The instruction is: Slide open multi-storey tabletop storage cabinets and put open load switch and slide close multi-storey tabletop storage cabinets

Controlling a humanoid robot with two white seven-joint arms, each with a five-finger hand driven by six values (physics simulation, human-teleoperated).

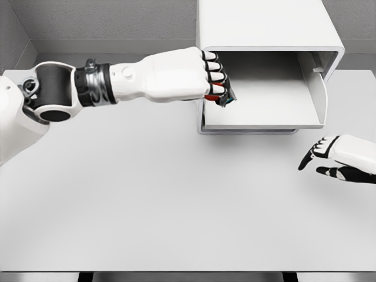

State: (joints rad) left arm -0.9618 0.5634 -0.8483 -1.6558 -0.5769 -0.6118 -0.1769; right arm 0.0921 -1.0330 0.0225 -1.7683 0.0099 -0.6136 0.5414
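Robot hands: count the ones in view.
2. The left robot hand is at the open drawer, shut on the load switch. The right robot hand hovers open over the table's right side.

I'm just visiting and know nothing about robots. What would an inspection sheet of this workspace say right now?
Surface: pale grey table, bare across its middle and front.
Job's things: white storage cabinet at the back; its drawer is slid open. A small dark and red switch is held at the drawer's left edge.
Clutter: nothing seen.
Hands: left hand curled around the switch, reaching over the drawer; right hand holds nothing, fingers relaxed, near the table's right edge.
Cables: nothing seen.
Surroundings: grey walls behind the table; a dark strip below its front edge.
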